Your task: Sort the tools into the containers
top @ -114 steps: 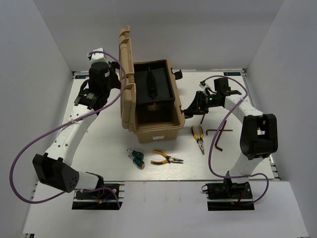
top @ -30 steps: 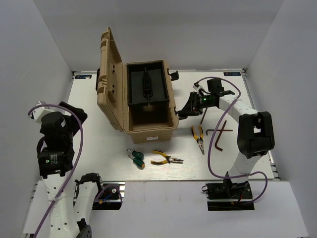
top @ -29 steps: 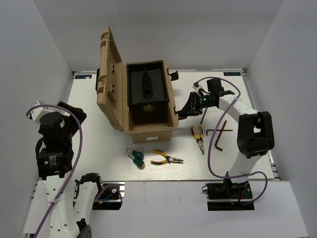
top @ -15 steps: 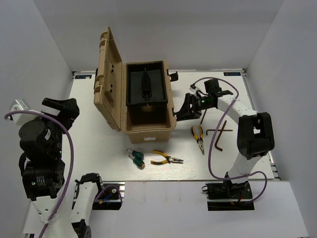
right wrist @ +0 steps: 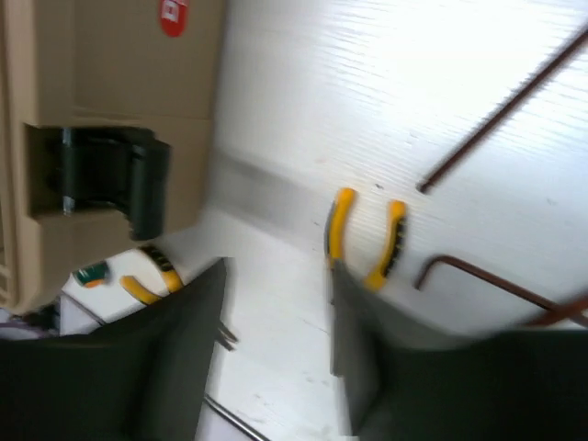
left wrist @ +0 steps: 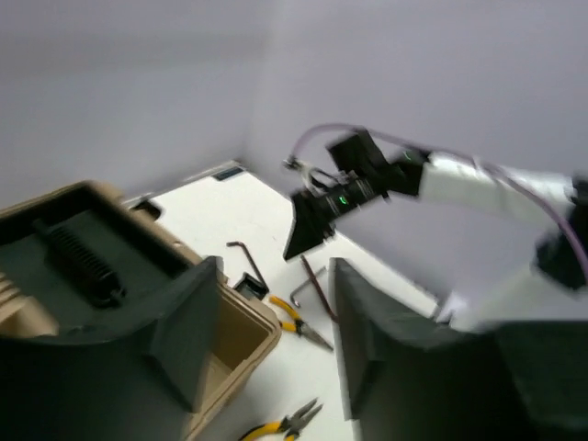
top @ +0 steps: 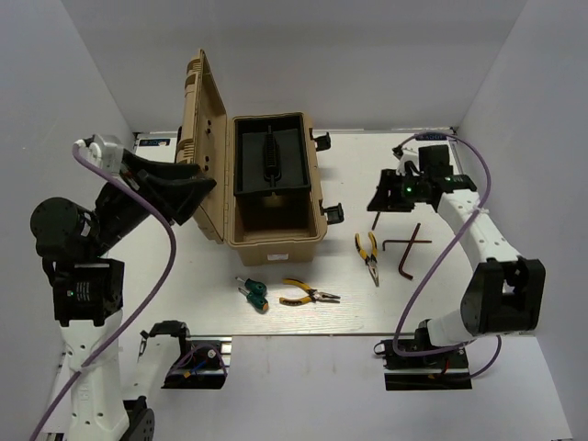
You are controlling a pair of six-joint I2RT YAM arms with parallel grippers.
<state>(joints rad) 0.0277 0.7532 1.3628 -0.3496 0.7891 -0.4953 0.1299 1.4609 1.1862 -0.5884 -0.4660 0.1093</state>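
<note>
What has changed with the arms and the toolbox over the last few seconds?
The left gripper rose beside the tan plastic toolbox's lid, which is now fully open. The right gripper drew away rightward from the box's side. Both are open and empty. The yellow-handled pliers, green-handled screwdrivers and reddish hex keys lie unmoved.

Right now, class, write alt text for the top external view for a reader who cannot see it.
Two robot arms flank an open tan toolbox on a white table; two yellow-handled pliers, green-handled screwdrivers and hex keys lie beside it.
</note>
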